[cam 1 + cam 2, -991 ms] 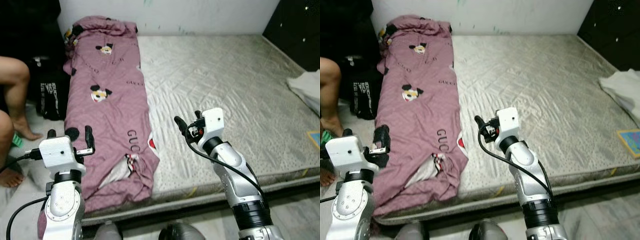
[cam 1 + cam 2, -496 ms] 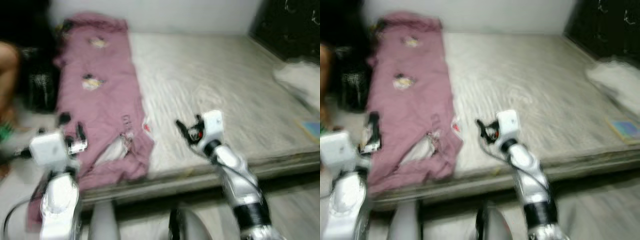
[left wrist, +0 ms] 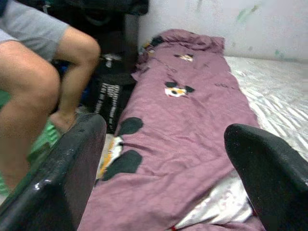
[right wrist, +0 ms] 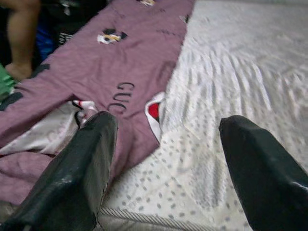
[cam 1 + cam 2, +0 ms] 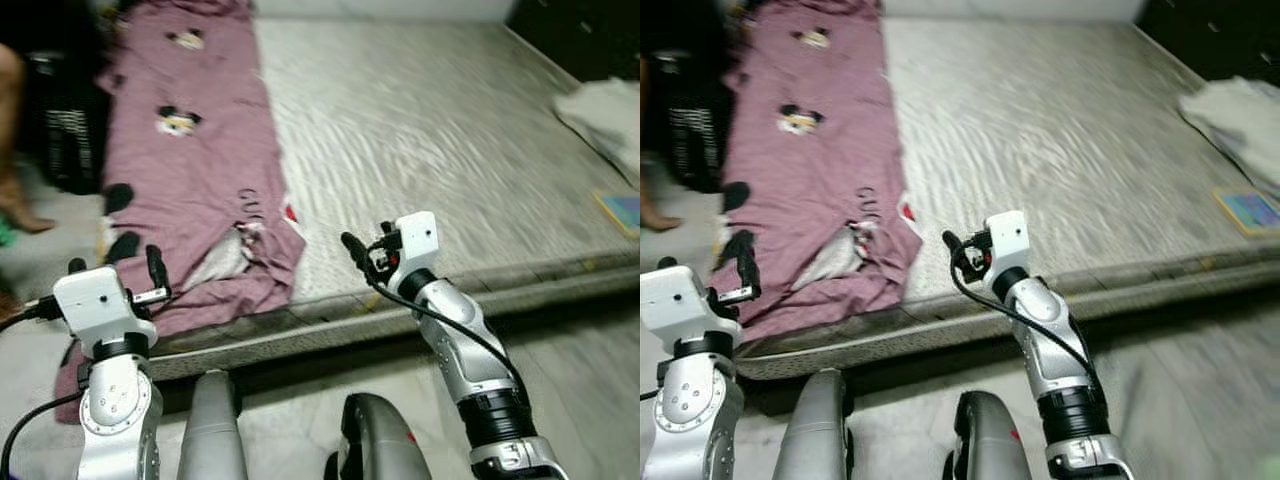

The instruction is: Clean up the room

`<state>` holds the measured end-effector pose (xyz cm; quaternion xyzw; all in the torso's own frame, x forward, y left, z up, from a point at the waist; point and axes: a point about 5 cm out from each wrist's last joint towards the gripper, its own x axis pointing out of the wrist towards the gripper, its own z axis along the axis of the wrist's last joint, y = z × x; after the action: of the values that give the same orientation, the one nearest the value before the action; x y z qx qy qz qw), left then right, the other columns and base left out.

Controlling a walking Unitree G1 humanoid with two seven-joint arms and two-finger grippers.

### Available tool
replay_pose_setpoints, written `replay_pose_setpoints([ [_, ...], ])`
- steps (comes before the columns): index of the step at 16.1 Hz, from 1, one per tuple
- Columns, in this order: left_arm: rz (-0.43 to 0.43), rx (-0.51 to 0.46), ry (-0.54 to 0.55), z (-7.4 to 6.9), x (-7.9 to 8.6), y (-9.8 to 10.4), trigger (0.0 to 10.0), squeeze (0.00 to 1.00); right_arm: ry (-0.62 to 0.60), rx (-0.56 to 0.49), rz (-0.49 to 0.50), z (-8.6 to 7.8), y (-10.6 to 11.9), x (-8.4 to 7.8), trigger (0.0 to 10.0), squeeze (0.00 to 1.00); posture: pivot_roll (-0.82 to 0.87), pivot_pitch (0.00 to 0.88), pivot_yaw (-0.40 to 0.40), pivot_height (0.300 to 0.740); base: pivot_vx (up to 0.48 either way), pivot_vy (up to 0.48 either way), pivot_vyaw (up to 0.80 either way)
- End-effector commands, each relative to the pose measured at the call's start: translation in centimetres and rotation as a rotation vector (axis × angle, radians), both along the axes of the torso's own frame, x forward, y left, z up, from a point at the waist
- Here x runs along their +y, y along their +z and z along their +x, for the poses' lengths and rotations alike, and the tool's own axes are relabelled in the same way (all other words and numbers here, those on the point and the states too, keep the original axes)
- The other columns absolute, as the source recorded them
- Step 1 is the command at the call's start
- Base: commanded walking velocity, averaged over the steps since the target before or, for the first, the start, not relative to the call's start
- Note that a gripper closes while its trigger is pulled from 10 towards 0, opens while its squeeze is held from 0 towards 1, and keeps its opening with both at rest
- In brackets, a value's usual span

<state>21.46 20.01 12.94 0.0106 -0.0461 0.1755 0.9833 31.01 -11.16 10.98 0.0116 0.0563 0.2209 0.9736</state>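
Cloth on the bed, gloss on your claws.
You see a mauve blanket (image 5: 195, 150) of soft matt cloth, creased, printed with cartoon heads and letters, lying on a mattress (image 5: 440, 140) of pale grey quilted fabric, dotted near its edge. Your left claw (image 3: 163, 163) and right claw (image 4: 166, 163) have smooth black fingers (image 4: 79, 173) with a dull plastic sheen. The arms (image 5: 460, 340) look like satin silver metal. A white crumpled cloth (image 5: 605, 110) lies on the mattress.
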Motion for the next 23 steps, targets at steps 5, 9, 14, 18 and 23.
replay_pose_setpoints([
  [5, 0.000, -0.001, 0.008, -0.2, 0.0, 0.5, 10.0, 0.00, 0.025, -0.002, 0.010, 0.0, 0.7, 0.3, 10.0, 0.00, -0.01, 0.172, -0.098, 0.576, 0.000, 0.000, 0.00],
  [9, -0.004, -0.001, 0.026, -0.3, 0.0, 0.7, 10.0, 0.00, 0.026, 0.015, 0.012, 0.1, 0.7, 0.3, 10.0, 0.00, 0.00, 0.178, -0.099, 0.576, 0.000, 0.000, 0.00],
  [14, -0.046, 0.022, 0.077, -0.4, 0.8, 0.2, 10.0, 0.00, 0.030, 0.017, 0.007, 0.1, 0.7, 0.3, 10.0, 0.00, 0.00, 0.170, -0.104, 0.576, 0.000, 0.000, 0.00],
  [18, -0.054, 0.027, 0.095, -0.2, 1.1, 0.2, 10.0, 0.00, 0.031, 0.014, 0.011, 0.0, 0.7, 0.2, 10.0, 0.00, 0.00, 0.164, -0.103, 0.571, 0.000, 0.000, 0.00],
  [23, -0.059, 0.021, 0.116, 0.4, 1.9, 0.3, 10.0, 0.00, 0.028, 0.017, 0.006, -0.1, 0.8, 0.1, 10.0, 0.00, -0.01, 0.182, -0.102, 0.531, 0.000, 0.000, 0.00],
])
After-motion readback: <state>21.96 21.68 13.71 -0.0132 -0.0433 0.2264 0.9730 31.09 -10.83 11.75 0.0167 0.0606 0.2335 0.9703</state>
